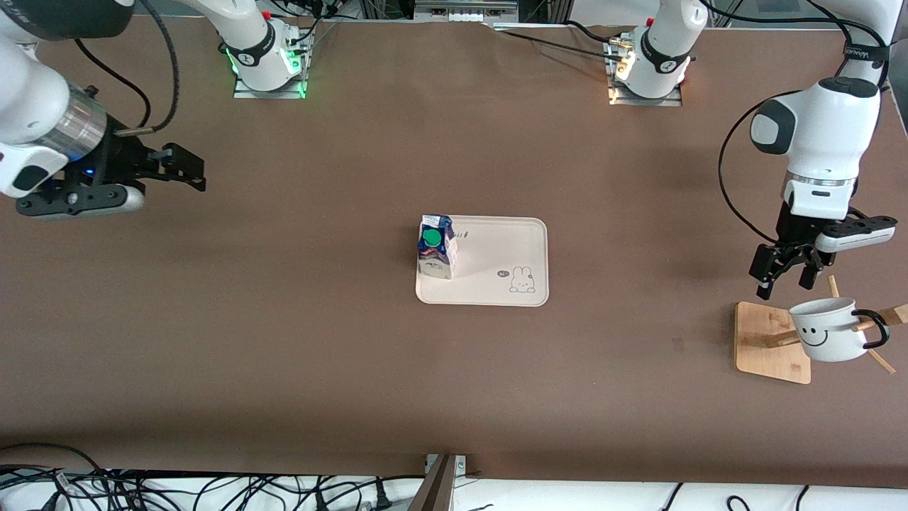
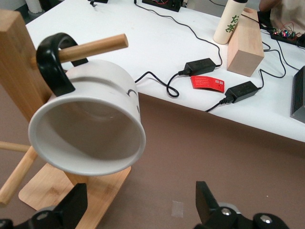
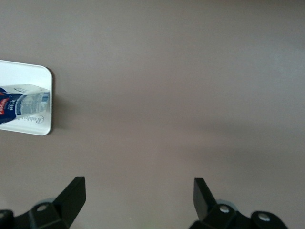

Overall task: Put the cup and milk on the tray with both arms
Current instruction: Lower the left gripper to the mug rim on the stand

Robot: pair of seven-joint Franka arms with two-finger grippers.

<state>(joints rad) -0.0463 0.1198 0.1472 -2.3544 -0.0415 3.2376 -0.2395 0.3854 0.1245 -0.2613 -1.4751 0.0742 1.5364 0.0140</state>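
Note:
The milk carton [image 1: 435,246] stands upright on the cream tray [image 1: 496,291], at the tray's end toward the right arm; both show in the right wrist view, the milk [image 3: 21,103] on the tray [image 3: 45,126]. The white smiley cup [image 1: 828,328] hangs by its black handle on a peg of a wooden rack [image 1: 770,344] at the left arm's end; in the left wrist view its mouth [image 2: 88,131] faces the camera. My left gripper [image 1: 786,278] is open, just above the rack beside the cup [image 2: 140,202]. My right gripper [image 1: 186,168] is open and empty over bare table [image 3: 138,195].
The rack's square wooden base [image 2: 90,200] lies under the left gripper, with pegs sticking out. A white table with cables, power bricks and a wooden block [image 2: 245,43] stands past the brown table's edge. Cables lie along the front edge [image 1: 213,490].

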